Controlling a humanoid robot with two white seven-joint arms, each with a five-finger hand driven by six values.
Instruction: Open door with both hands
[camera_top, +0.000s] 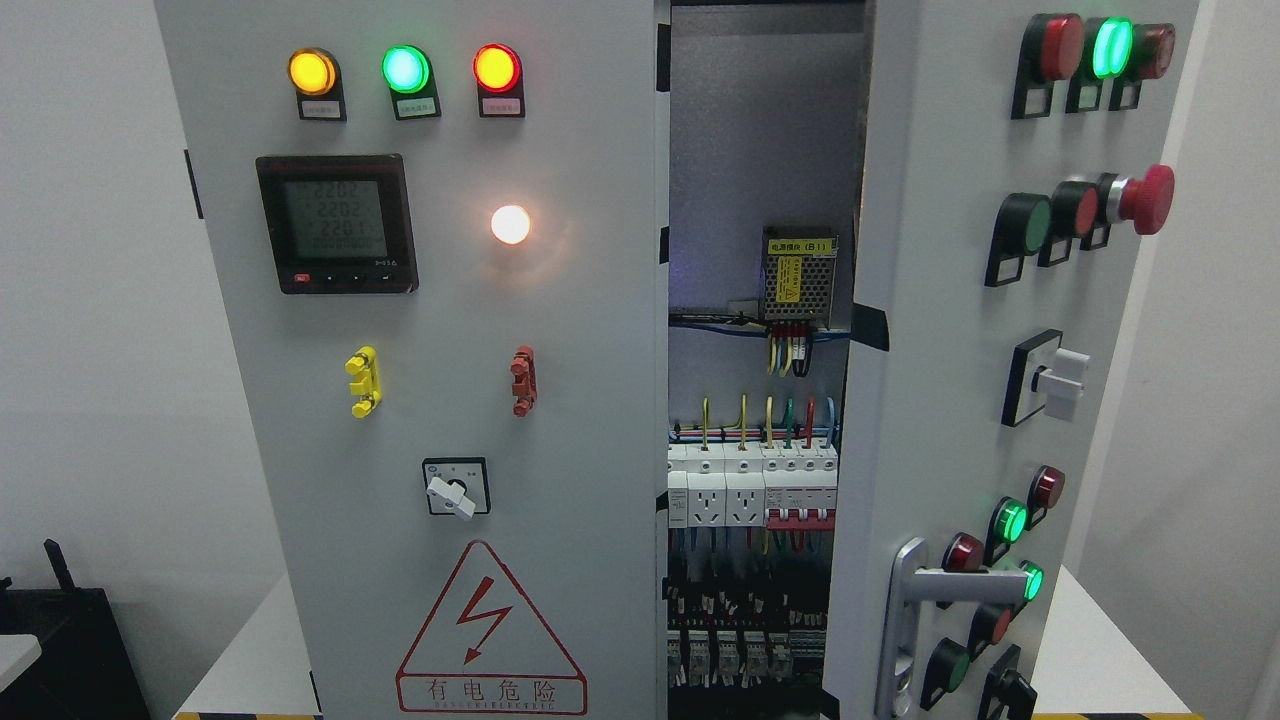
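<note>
Hands both outside my head view, so grip state unknown. Right door (930, 330) ajar, swung toward me, handle (915, 610) cut off at bottom edge. Left door (440, 400) closed. Wiring (755, 480) partly hidden behind doors.

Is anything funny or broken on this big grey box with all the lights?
Nothing looks broken. The one odd thing is the right door: it stands partly open, so the wires and switches inside show. The left door is shut.

Meter (336, 223) reads 2202, 2202, 2281; warning triangle (490, 630) reads 有电危险.
</note>
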